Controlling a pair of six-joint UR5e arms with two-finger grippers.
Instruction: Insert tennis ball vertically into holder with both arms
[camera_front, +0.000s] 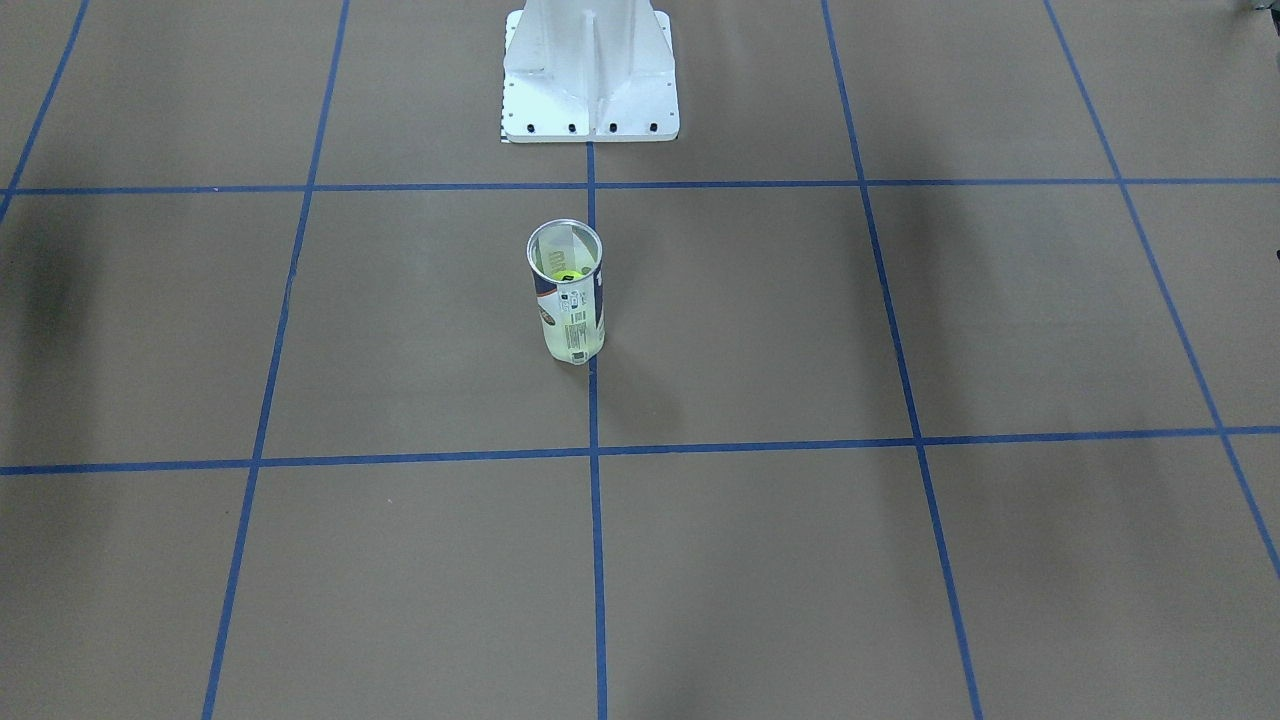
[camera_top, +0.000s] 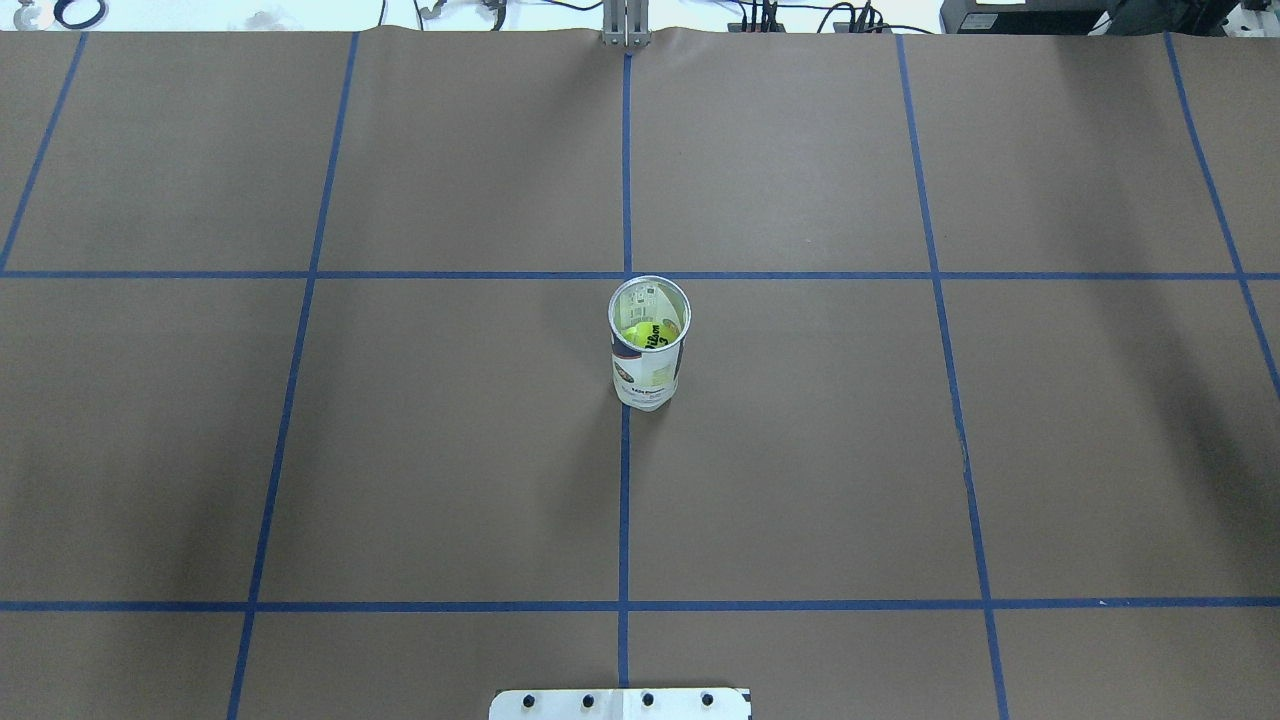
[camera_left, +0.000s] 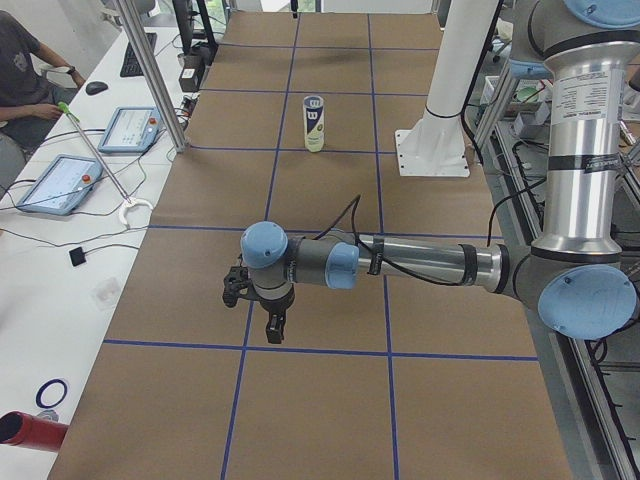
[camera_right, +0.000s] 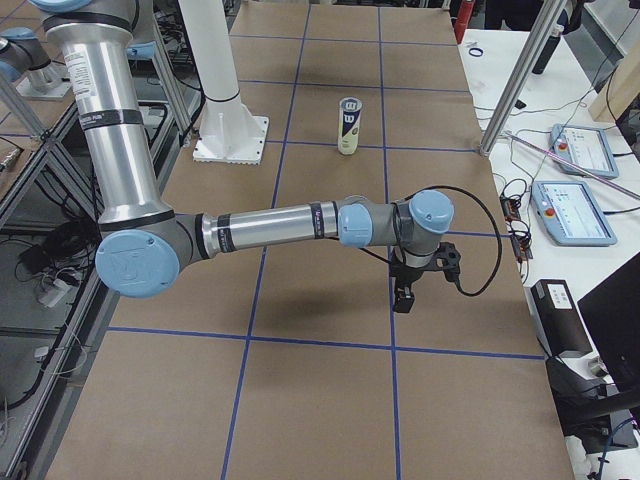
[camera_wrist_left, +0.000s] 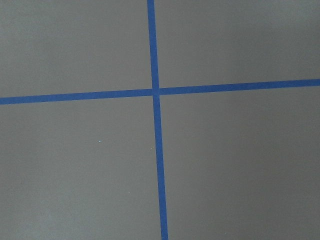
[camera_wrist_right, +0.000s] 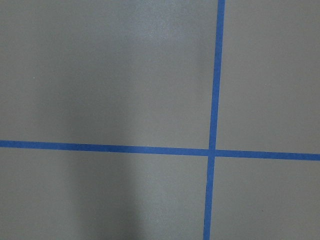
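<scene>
1. The holder (camera_top: 648, 345) is standing upright near the middle of the worktop (camera_top: 450, 450), with its open silver rim pointing up.
2. A yellow-green tennis ball (camera_top: 650, 334) is lying inside the holder, low down, with black print showing on it.
3. The holder is sitting on the centre blue tape line (camera_top: 624, 500), just on the robot's side of where this line is crossing another one.
4. The white pedestal (camera_front: 590, 75) is standing on the same centre line, well apart from the holder.
5. The left arm (camera_left: 420, 262) is reaching out low over the worktop, far from the holder. The left pincer (camera_left: 274, 330) is pointing down near a tape crossing; I cannot tell how far it is open, and nothing is showing in it.
6. The right arm (camera_right: 280, 225) is reaching out in the same way at the other end. The right pincer (camera_right: 402, 298) is also pointing down, and I cannot tell its opening either.
7. Both wrist cameras are showing only bare brown worktop and crossing tape.
</scene>
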